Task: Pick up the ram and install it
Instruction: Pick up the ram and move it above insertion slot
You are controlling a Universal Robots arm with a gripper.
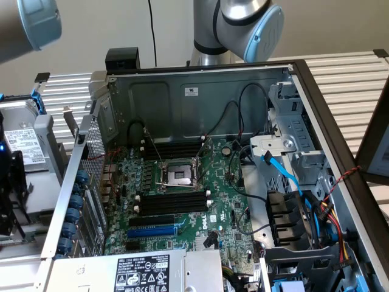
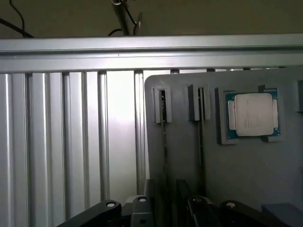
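Your gripper (image 2: 169, 201) has its jaws spread with nothing between them, and it hangs over a grey tray (image 2: 246, 179) that lies on the slatted table (image 2: 71, 142). Nearest to it you have the ram (image 2: 164, 123), standing on edge in a narrow slot of the tray, in line with the gap between the jaws and apart from them. Just beside it a second stick (image 2: 200, 132) stands on edge in the next slot, and one pocket further along the tray a CPU (image 2: 253, 113) lies flat, metal lid up. An aluminium rail (image 2: 151, 52) crosses the table past the tray's end. In the exterior view you find a grey-and-blue arm joint (image 1: 36, 24) in the upper left corner of the frame and a second joint (image 1: 249, 24) at top centre, behind the open case (image 1: 200, 91). The case takes the middle and right of the frame, with the motherboard (image 1: 225, 207) on its floor. At the board's centre sits the socket (image 1: 180, 176), with long black slots (image 1: 173, 201) just below it in the frame and an upper bank (image 1: 173, 149) just above it. A blue slot (image 1: 152, 231) lies lower in the frame, and a blue cable (image 1: 285, 176) hangs at centre right.
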